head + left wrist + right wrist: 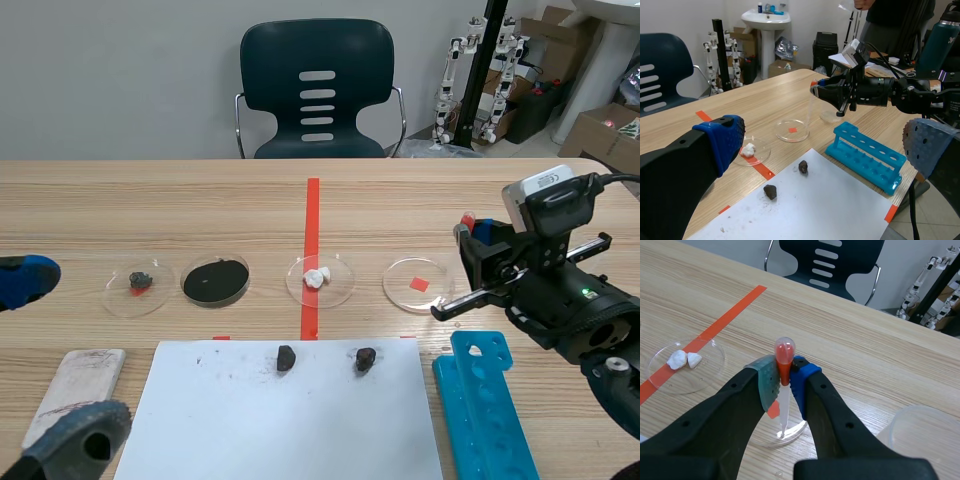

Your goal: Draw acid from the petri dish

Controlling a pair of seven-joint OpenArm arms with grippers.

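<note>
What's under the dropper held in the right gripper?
A clear petri dish sits under the tip of the dropper, with an orange-red tape mark showing through it. The dish is in plain view, and no liquid shows in it.

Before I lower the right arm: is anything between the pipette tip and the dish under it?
Nothing visible. The pipette, held in the right gripper, points straight down at the dish, with nothing between them.

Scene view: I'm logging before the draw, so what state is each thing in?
Dropper: upright, tip down above the petri dish.
Right pincer: shut on the Dropper.
Left pincer: open, holding nothing.
Tube rack: holes empty.
White-lump dish: uncovered.
</note>
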